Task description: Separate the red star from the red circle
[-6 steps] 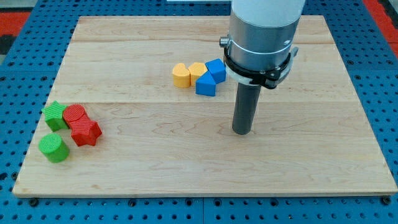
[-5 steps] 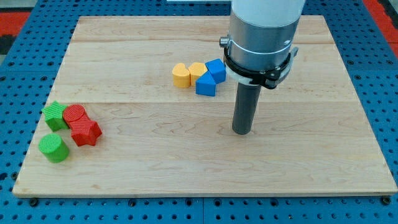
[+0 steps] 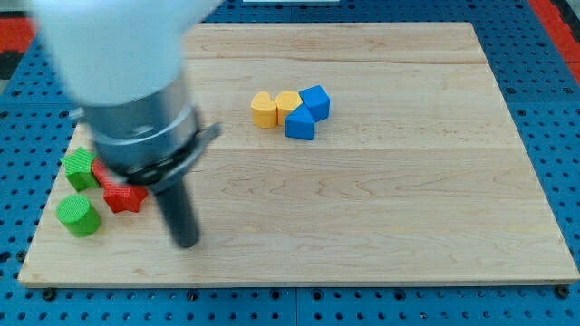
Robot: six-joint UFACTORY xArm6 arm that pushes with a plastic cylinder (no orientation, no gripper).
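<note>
The red star (image 3: pixel 123 196) lies near the board's left edge, its upper part hidden behind my arm. The red circle just above it is almost wholly hidden by the arm, with only a sliver (image 3: pixel 96 168) showing, so I cannot tell whether the two touch. My tip (image 3: pixel 186 243) rests on the board to the lower right of the red star, a short gap away from it. The arm looks blurred.
A green star (image 3: pixel 79 168) sits left of the red pair and a green cylinder (image 3: pixel 77 215) below it. Two yellow blocks (image 3: pixel 264 109) (image 3: pixel 287 101) and two blue blocks (image 3: pixel 314 100) (image 3: pixel 299 123) cluster at the board's upper middle.
My arm has swept from the board's right-centre far to the left, and the tip now stands beside the red star. No block appears moved.
</note>
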